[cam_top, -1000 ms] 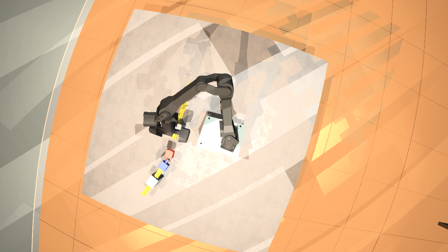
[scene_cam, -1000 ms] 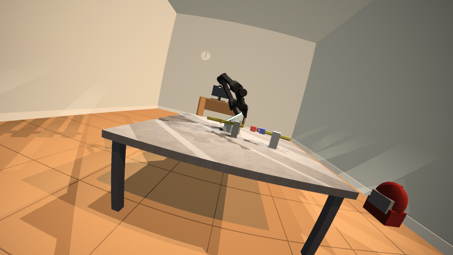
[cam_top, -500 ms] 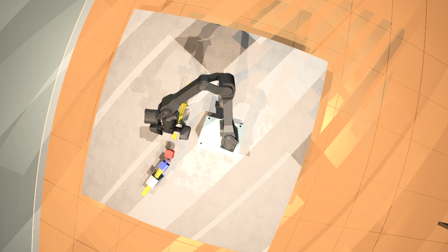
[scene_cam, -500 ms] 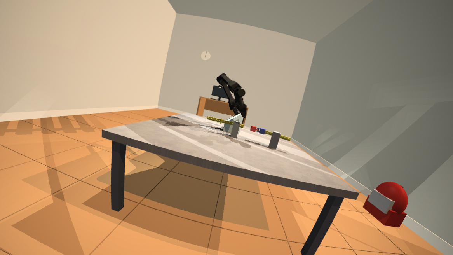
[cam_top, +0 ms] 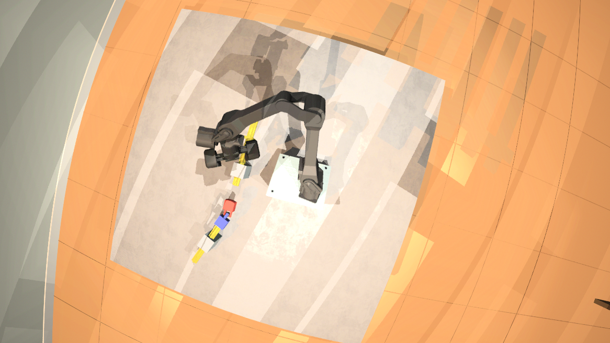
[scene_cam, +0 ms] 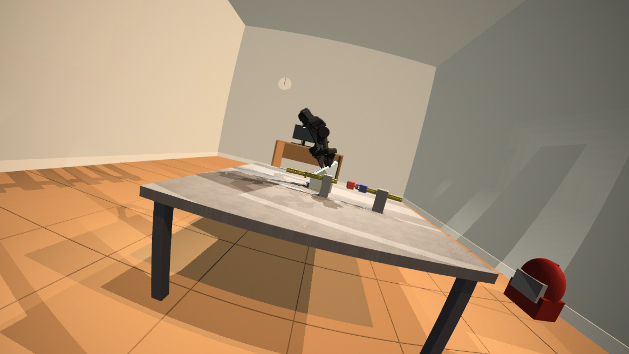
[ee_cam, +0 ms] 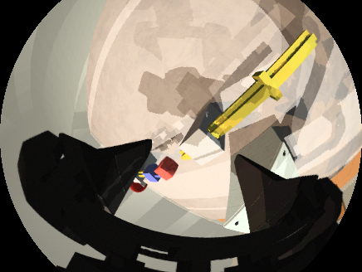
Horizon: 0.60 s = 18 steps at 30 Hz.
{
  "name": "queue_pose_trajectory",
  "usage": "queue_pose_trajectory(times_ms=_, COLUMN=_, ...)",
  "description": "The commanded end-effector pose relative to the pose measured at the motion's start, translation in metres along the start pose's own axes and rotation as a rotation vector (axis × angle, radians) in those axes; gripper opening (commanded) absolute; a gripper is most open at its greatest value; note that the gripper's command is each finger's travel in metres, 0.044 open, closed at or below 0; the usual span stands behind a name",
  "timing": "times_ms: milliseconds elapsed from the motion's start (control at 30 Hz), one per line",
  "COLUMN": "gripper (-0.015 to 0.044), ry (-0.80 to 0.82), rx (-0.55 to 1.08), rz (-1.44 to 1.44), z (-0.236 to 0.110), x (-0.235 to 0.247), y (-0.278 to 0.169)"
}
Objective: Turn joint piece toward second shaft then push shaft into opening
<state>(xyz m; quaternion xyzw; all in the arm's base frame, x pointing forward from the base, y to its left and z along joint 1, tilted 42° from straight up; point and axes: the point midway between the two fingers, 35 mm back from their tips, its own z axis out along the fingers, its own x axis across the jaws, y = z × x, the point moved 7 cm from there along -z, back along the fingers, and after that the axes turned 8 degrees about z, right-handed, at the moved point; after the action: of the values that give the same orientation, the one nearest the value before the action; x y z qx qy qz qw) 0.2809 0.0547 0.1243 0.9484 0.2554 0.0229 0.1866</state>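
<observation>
The red joint piece (cam_top: 230, 205) (scene_cam: 350, 184) (ee_cam: 168, 168) sits on a blue hinge part (cam_top: 221, 221) (scene_cam: 362, 188) (ee_cam: 150, 176) at the end of the fixed yellow shaft (cam_top: 198, 255) (scene_cam: 392, 196), which is held in a pale block (cam_top: 205, 243) (scene_cam: 380, 200). The second yellow shaft (cam_top: 252, 129) (scene_cam: 301, 172) (ee_cam: 271, 85) runs through its own block (cam_top: 242, 171) (scene_cam: 326, 185) (ee_cam: 203, 143), and its short tip (cam_top: 235, 182) stops short of the joint piece. My gripper (cam_top: 240, 155) (scene_cam: 324, 164) (ee_cam: 194, 152) is open and empty. It hangs low over the second shaft just behind its block, with a finger on each side.
The table (cam_top: 341, 255) (scene_cam: 264, 206) carries the arm's pale base plate (cam_top: 283, 179) beside the second shaft. The arm reaches over that shaft's rear half. On the floor, a wooden desk (scene_cam: 286, 151) stands behind the table and a red object (scene_cam: 538, 286) lies at the right.
</observation>
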Motion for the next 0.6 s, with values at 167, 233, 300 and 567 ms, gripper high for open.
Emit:
queue_pose_trajectory(times_ms=167, gripper=0.0440, ry=-0.054, rx=-0.100, rz=-0.314, z=-0.016, x=-0.012, y=0.035)
queue_pose_trajectory(times_ms=233, gripper=0.0440, ry=-0.070, rx=-0.116, rz=-0.379, z=-0.019, x=-0.015, y=0.042)
queue_pose_trajectory(times_ms=300, gripper=0.0440, ry=-0.089, rx=-0.131, rz=-0.443, z=-0.023, x=-0.018, y=0.049)
queue_pose_trajectory(times_ms=567, gripper=0.0440, ry=-0.179, rx=-0.178, rz=-0.699, z=-0.036, x=-0.033, y=0.075)
